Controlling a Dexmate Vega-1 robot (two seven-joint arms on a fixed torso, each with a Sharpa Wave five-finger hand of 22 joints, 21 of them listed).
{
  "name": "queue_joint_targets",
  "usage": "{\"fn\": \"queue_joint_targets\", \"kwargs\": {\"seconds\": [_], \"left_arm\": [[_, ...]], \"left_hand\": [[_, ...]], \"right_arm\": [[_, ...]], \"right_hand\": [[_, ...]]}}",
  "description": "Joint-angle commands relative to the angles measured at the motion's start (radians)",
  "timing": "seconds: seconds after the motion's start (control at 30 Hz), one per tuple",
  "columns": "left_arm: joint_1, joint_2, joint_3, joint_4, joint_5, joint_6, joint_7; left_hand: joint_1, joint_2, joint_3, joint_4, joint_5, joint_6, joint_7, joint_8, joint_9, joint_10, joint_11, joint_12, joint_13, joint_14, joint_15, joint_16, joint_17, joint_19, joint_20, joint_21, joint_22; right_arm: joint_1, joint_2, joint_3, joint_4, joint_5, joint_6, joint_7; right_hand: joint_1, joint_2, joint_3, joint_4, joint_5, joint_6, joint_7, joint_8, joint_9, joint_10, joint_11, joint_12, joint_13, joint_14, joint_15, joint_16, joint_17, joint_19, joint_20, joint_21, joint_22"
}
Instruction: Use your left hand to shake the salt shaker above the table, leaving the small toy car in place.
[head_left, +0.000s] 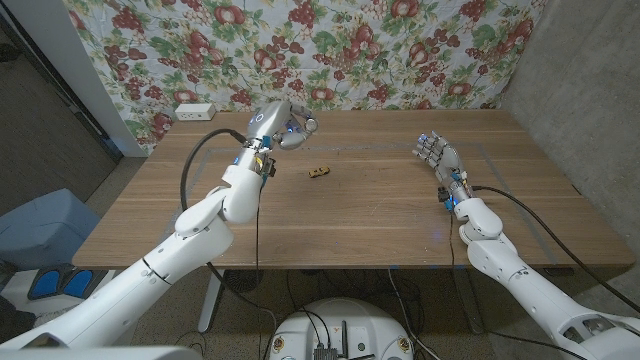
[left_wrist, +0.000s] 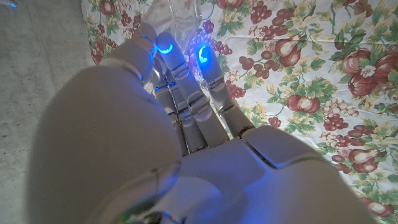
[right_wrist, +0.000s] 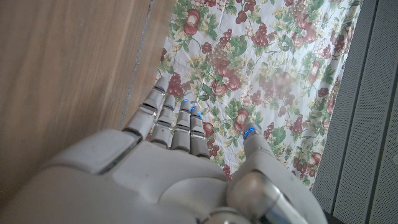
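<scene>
The robot's left hand (head_left: 283, 126) is raised above the far left part of the wooden surface (head_left: 350, 225), fingers curled around a clear shaker (head_left: 300, 127); in the left wrist view the fingers (left_wrist: 186, 81) close on the shaker (left_wrist: 174, 15), whose glassy body shows beyond the blue-lit fingertips against the fruit-print cloth (left_wrist: 311, 74); how much is in the shaker cannot be told. A small toy car (head_left: 319, 172) sits on the surface just in front of and a little to the right of the raised hand, apart from it and untouched. The right hand (head_left: 437, 152) is at the right side of the surface, well away from the car, fingers extended toward the far edge and close together, holding nothing; the right wrist view shows that hand (right_wrist: 174, 155) with its fingers (right_wrist: 168, 118) straight, wood grain on one side and the patterned cloth (right_wrist: 249, 62) behind. The same cloth (head_left: 330, 50) hangs along the wall beyond the surface; a white power strip (head_left: 194, 111) lies at its foot near the far left corner.
</scene>
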Motion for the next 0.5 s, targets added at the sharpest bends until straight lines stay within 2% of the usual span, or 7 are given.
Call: {"fn": "queue_joint_targets", "kwargs": {"seconds": [0.03,0.5], "left_arm": [[-0.048,0.026,0.030,-0.023,0.000,0.095,-0.115],[-0.053,0.036,0.033,-0.008,-0.025,0.076,-0.083]], "left_hand": [[0.153,0.157,0.021,0.016,0.010,0.067,0.057,0.004,0.023,0.094,-0.006,0.006,0.058,0.008,-0.004,0.002,0.003,-0.003,-0.123,0.007,0.003],[0.152,0.156,0.023,0.017,0.010,0.068,0.055,0.004,0.023,0.097,-0.010,0.006,0.059,0.009,-0.004,0.002,0.005,-0.004,-0.123,0.009,0.003]], "right_arm": [[0.026,0.009,-0.006,0.028,0.001,-0.006,0.010],[0.039,0.015,-0.011,0.042,-0.001,-0.010,0.011]], "right_hand": [[-0.001,0.001,0.001,-0.003,0.000,0.000,-0.002,0.001,0.003,-0.001,0.001,0.004,0.004,-0.002,0.002,-0.002,0.002,0.004,-0.002,-0.003,0.006],[-0.001,0.001,0.001,-0.003,0.000,0.000,-0.001,0.001,0.003,-0.002,0.001,0.004,0.004,-0.001,0.002,-0.002,0.002,0.003,-0.003,-0.003,0.006]]}}
